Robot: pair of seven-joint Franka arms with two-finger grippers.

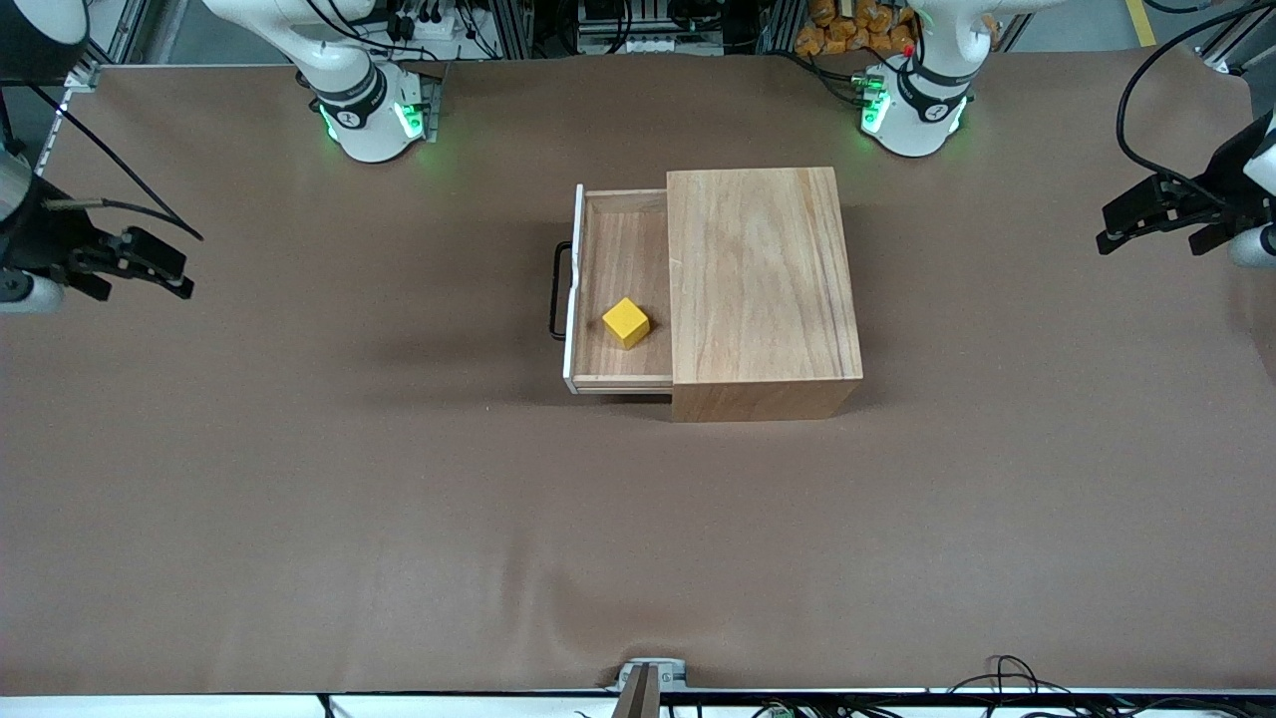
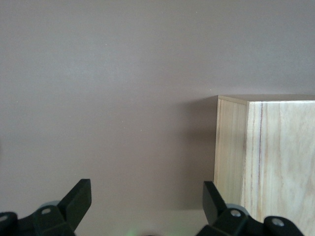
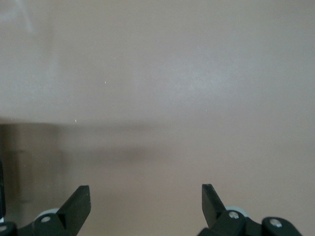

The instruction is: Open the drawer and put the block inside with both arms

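Observation:
The drawer (image 1: pixel 610 239) stands pulled out of the wooden box (image 1: pixel 762 289) toward the right arm's end, its black wire handle (image 1: pixel 558 291) on the white-edged front. The yellow block (image 1: pixel 626 322) lies inside the drawer, in the part nearer the front camera. My right gripper (image 1: pixel 159 269) is open and empty over bare table at the right arm's end; its wrist view (image 3: pixel 146 196) shows table and a bit of the drawer's handle at the left edge. My left gripper (image 1: pixel 1126 227) is open and empty over the table at the left arm's end; its wrist view (image 2: pixel 147 196) shows the box's corner (image 2: pixel 266 157).
The brown table cover (image 1: pixel 399 499) lies flat all round the box. The two arm bases (image 1: pixel 371 115) (image 1: pixel 912 110) glow green along the table edge farthest from the front camera. Cables hang at the table's ends.

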